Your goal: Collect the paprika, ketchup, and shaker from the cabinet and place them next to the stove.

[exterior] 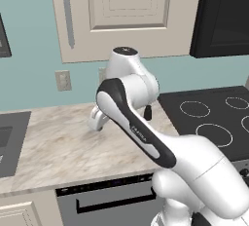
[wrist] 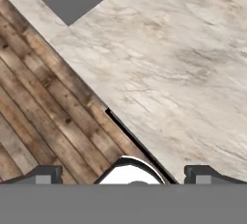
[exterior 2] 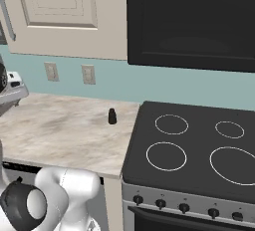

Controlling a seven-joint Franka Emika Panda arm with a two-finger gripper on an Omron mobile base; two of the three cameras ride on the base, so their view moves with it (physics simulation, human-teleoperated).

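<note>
From the left side, the white arm is folding over the marble counter (exterior: 58,142), and the shaker (exterior: 147,112), a tiny stubby black cylinder with a slightly narrower top, is standing upright on that counter just beside the near left edge of the stove (exterior: 214,122), half tucked behind the arm's elbow. Above the counter the cabinet (exterior: 121,15) is showing a panelled beige door with a long bar handle (exterior: 68,15), and the door is looking shut, so the paprika and ketchup are presumably inside, though I cannot see them. From the right side, the shaker (exterior 2: 112,117) is sitting alone on the counter (exterior 2: 60,130), close to the stove (exterior 2: 199,150) but not touching it, below the wall outlets (exterior 2: 88,74); it is looking settled and stable. Looking along the hand, the gripper (wrist: 123,174) is pointing down at the counter's front edge with wooden floor (wrist: 34,102) beyond, its two dark tips (wrist: 46,174) standing wide apart with nothing between them, so the claw is released and empty. To my eye the step in hand is going back for the next item: the arm is needing to rise well clear of the shaker, swing up toward the cabinet handle, and keep its elbow from brushing the little cylinder over.
</note>
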